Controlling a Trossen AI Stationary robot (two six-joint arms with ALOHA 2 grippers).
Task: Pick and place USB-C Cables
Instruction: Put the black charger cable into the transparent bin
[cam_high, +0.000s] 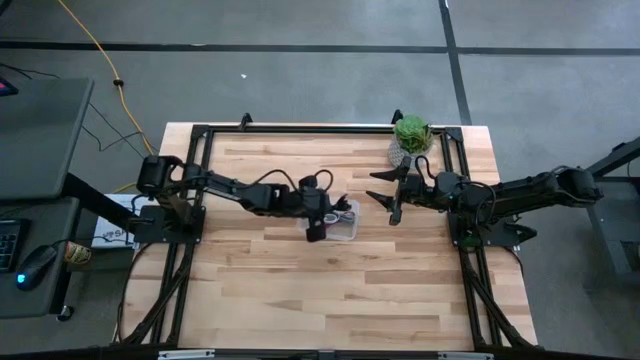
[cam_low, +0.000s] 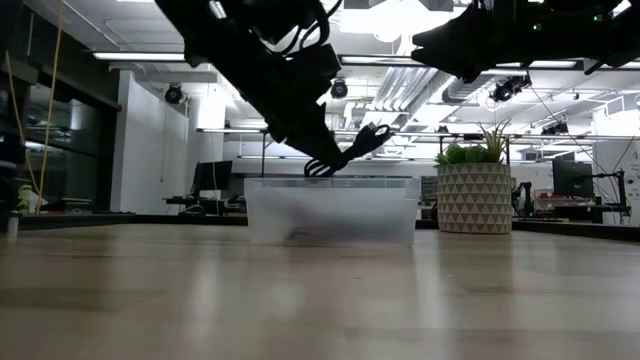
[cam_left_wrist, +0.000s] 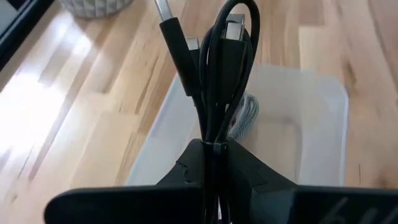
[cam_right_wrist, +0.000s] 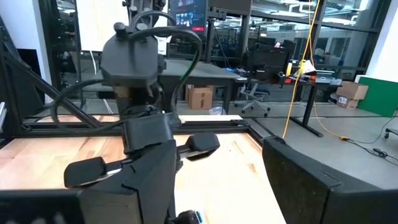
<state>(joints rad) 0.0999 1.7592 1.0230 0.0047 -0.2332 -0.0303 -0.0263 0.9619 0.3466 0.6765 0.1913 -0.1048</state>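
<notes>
My left gripper (cam_high: 318, 226) is shut on a black bundled USB-C cable (cam_left_wrist: 217, 74) and hangs over a clear plastic bin (cam_high: 347, 233) at the table's middle. In the low view the black cable (cam_low: 350, 152) is just above the bin's rim (cam_low: 330, 182). A grey bundled cable (cam_left_wrist: 247, 115) lies on the bin's floor (cam_left_wrist: 311, 124). The other cables lie beside it. My right gripper (cam_high: 384, 196) is open and empty, to the right of the bin and raised above the table. My left gripper pinches the black cable bundle about its middle, near its tie (cam_left_wrist: 215, 147), between the two fingers. The fingers come from above, slanting down toward the table's right. The bundle sticks out past the fingertips, plugs (cam_left_wrist: 233, 28) at its free end, lifted clear above the bin.
A green plant in a white patterned pot (cam_high: 410, 136) stands at the table's far edge, close behind my right gripper; it also shows in the low view (cam_low: 475, 195). A black frame (cam_high: 200, 180) borders the table. Bare wood lies toward the near edge.
</notes>
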